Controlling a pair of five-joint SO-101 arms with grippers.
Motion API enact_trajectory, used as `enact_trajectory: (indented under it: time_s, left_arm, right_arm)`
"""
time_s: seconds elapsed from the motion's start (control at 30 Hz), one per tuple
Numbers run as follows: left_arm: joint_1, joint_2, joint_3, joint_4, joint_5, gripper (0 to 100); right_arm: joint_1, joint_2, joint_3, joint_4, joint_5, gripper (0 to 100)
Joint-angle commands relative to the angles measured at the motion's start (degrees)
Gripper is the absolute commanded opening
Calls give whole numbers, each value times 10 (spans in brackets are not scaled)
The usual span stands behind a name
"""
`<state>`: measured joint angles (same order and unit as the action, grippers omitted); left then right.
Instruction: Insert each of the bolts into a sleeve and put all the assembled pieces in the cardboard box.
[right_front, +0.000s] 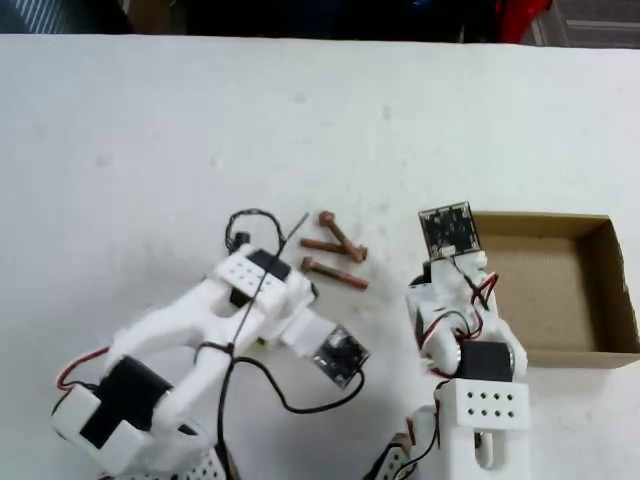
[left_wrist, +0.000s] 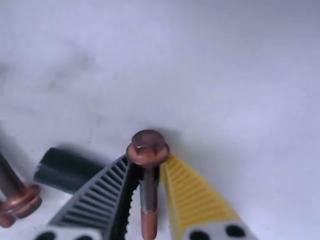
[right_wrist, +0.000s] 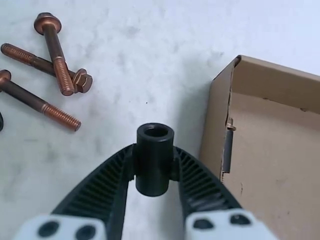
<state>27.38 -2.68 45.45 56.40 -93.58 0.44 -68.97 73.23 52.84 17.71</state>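
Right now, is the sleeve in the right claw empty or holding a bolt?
Empty. In the right wrist view the sleeve has an open bore, no bolt in it; the right claw is shut on it.

Counted: four loose copper flange bolts (right_wrist: 56, 57), two loose black sleeves (right_wrist: 155, 160), one assembled bolt-in-sleeve piece (right_wrist: 228, 150), one cardboard box (right_wrist: 280, 150), two white robot arms (right_front: 200, 320), one white table (right_front: 150, 120).
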Motion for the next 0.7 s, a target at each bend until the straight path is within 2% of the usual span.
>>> enact_trajectory:
  time_s: [0.0,0.13,0.4,0.5,0.67]
  left_arm:
    - [18,2,-16,-116,9,22]
    - [21,0,-18,-142,10,22]
    - [27,-5,-23,-136,11,22]
    - [40,-37,-43,-85,19,22]
    - [45,-91,-90,13,113,22]
  right_arm:
    - [3,-10,-4,-12,2,27]
    - [3,-10,-4,-12,2,27]
    - [2,-10,-4,-12,2,27]
    - [1,-10,-4,-12,2,27]
    - [1,-10,-4,-12,2,27]
